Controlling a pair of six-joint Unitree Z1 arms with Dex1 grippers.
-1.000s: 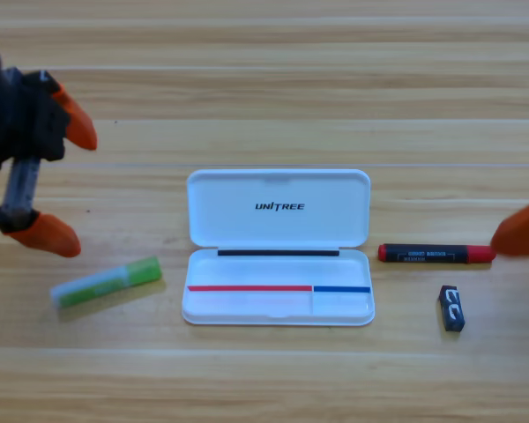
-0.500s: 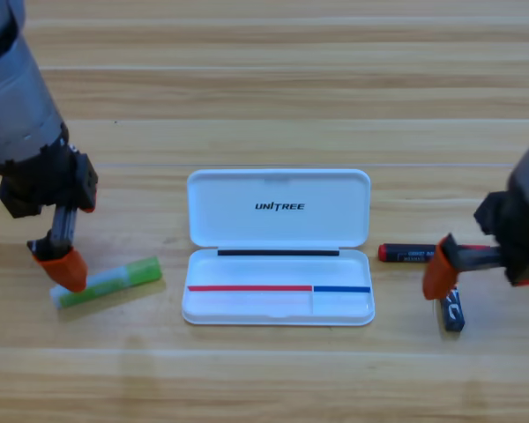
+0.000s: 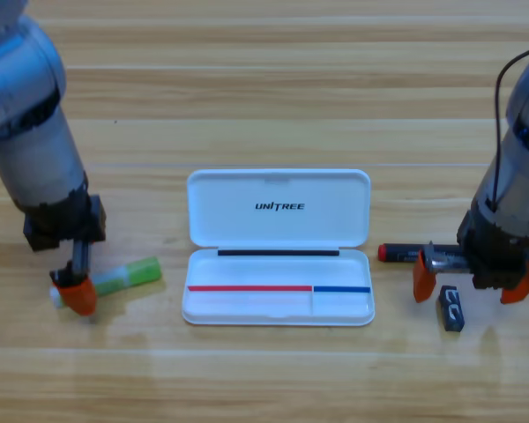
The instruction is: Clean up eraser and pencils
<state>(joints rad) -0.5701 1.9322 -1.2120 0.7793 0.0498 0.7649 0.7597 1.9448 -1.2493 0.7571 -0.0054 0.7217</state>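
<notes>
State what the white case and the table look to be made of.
White case: likely hard plastic, smooth and slightly glossy, with rounded moulded corners and a printed logo. Table: wood or wood-look laminate, showing plank seams and grain under a soft sheen; which one cannot be told.

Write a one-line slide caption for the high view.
Left claw down on the green-tipped pencil, right claw open over the red-ended pencil and eraser, beside the open white case.

The pale planked wooden table looks smooth with a slight sheen; the white hinged plastic case looks smooth and matt.
</notes>
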